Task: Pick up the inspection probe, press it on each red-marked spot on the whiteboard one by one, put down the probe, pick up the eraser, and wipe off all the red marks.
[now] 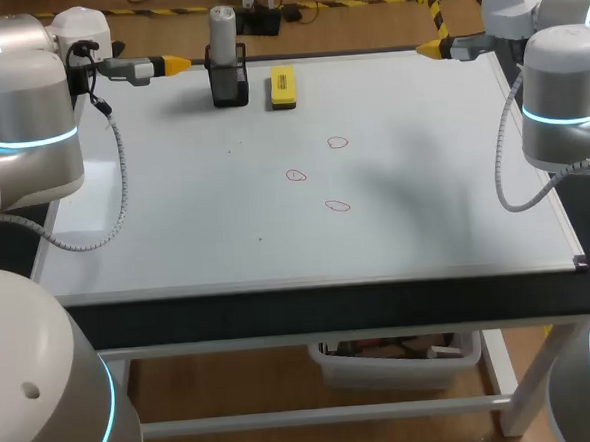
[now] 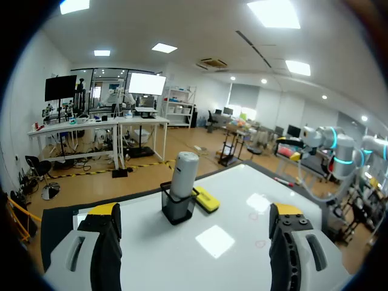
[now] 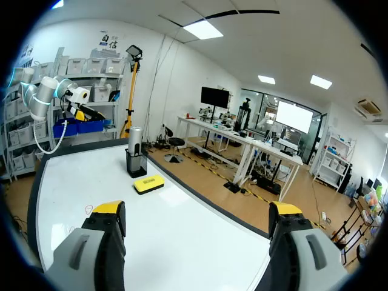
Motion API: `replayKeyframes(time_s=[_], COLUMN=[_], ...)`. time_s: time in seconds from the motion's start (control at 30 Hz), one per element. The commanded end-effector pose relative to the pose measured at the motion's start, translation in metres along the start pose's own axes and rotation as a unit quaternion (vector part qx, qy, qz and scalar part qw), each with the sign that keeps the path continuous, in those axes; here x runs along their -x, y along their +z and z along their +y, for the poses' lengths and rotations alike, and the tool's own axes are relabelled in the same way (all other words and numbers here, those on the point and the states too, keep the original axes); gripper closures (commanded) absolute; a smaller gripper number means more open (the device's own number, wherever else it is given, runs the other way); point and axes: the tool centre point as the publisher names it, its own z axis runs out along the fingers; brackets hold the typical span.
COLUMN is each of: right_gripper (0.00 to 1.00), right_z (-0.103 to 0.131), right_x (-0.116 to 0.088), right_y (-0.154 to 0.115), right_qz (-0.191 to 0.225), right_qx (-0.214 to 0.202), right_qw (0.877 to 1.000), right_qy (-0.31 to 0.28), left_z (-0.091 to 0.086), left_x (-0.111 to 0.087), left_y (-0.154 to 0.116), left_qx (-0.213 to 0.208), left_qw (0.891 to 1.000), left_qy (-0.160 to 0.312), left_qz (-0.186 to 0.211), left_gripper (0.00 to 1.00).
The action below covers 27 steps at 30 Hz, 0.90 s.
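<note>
Nothing is started: the probe (image 1: 223,35) is seated in its holder (image 1: 228,83), red marks (image 1: 337,142) unwiped, left gripper (image 1: 175,63) and right gripper (image 1: 428,48) held open.

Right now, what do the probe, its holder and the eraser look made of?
Probe: smooth pale grey cylinder, soft sheen; plastic or coated metal. Holder: black, semi-see-through walls; possibly metal mesh. Eraser: yellow top, dark underside; likely plastic over felt.
</note>
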Motion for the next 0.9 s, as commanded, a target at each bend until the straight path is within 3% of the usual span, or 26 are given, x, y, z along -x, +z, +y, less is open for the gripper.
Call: replayKeyframes(time_s=[0.03, 0.57, 0.77, 0.9], right_gripper=[0.00, 0.00, 0.00, 0.00], right_z=[0.000, 0.000, 0.000, 0.000], right_x=[0.000, 0.000, 0.000, 0.000], right_y=[0.000, 0.000, 0.000, 0.000], right_qz=[0.000, 0.000, 0.000, 0.000], right_qx=[0.000, 0.000, 0.000, 0.000], right_qw=[1.000, 1.000, 1.000, 1.000], right_qy=[0.000, 0.000, 0.000, 0.000], left_z=[0.000, -0.001, -0.001, -0.001], left_x=[0.000, 0.009, 0.026, 0.037], left_y=[0.000, 0.014, 0.036, 0.054], left_qx=[0.000, -0.004, -0.034, -0.057], left_qw=[1.000, 1.000, 0.997, 0.992], left_qy=[0.000, 0.017, 0.027, 0.031], left_qz=[0.000, 0.020, 0.059, 0.112], left_gripper=[0.00, 0.00, 0.00, 0.00])
